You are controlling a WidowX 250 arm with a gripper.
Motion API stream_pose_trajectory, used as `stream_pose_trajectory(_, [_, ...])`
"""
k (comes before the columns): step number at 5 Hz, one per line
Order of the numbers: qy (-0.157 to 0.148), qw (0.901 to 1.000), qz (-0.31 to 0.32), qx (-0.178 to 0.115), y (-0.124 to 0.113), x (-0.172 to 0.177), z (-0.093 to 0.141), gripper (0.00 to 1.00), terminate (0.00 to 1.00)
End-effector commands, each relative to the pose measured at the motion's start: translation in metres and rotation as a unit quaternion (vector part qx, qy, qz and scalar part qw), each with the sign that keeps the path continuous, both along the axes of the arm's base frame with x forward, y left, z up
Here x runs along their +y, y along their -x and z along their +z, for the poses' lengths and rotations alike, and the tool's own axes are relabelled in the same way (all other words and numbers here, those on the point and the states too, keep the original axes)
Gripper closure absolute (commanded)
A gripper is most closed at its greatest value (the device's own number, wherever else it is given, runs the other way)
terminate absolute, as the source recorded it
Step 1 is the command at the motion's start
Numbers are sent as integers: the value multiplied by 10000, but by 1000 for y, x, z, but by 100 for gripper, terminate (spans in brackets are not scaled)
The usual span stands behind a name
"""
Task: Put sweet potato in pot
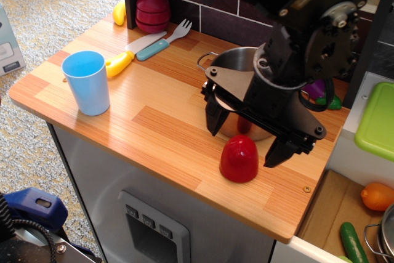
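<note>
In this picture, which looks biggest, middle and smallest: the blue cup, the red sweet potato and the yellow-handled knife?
1. Blue cup, the biggest.
2 and 3. Sweet potato and knife: unsure. The knife looks longer but thin, and lies farther from the camera; the sweet potato looks shorter but bulkier.

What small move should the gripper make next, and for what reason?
Probably lower straight down: the open gripper hangs above the sweet potato, fingers on either side, not yet gripping it. It sits on the counter beside the pot.
</note>
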State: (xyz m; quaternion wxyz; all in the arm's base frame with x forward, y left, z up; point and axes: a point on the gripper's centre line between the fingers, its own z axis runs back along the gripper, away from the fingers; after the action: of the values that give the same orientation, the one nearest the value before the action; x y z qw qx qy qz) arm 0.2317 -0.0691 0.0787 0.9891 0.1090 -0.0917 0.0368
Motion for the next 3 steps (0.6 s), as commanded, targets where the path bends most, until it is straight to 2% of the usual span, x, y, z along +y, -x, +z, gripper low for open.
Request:
stream_pose_trajectory(1, [0, 10000, 0, 0, 0, 0, 0, 0, 0])
stream_pose_trajectory(3, [336, 9994, -7, -92, -13, 5, -22, 0, 0])
